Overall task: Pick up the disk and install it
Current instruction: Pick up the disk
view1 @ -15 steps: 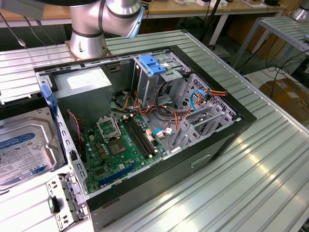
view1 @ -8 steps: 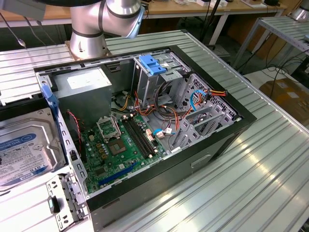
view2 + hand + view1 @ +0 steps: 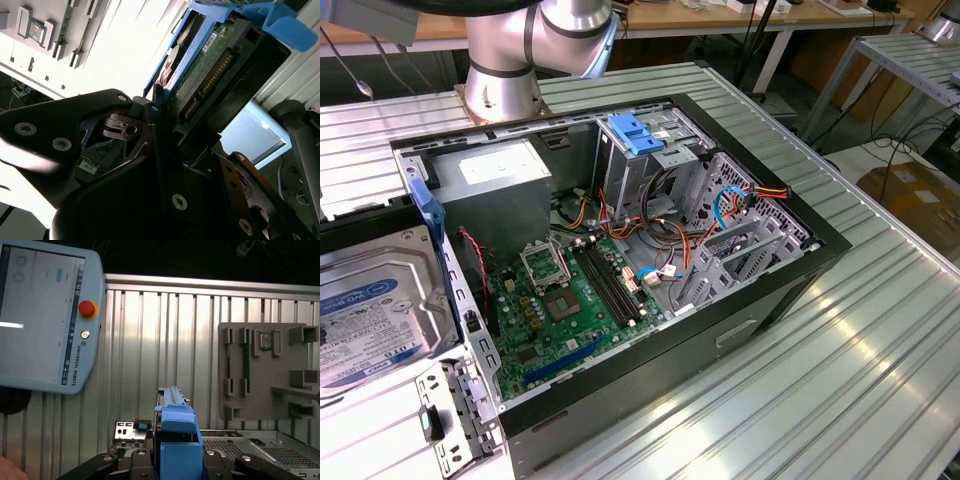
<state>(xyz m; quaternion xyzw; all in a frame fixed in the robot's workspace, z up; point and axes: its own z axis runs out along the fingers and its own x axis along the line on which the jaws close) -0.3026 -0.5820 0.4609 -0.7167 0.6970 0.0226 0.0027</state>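
The end effector (image 3: 177, 462) is clenched on the disk (image 3: 175, 432), holding it on edge above the table (image 3: 150, 340) near the open case (image 3: 620, 385). Risk: the narrow edge grip may slip or tilt, so the carrier could jam on entry.

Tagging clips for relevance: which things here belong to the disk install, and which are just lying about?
Job in hand: disk, gripped in the claw; open case with its drive cage.
Lying about: pendant; grey plate with slots.
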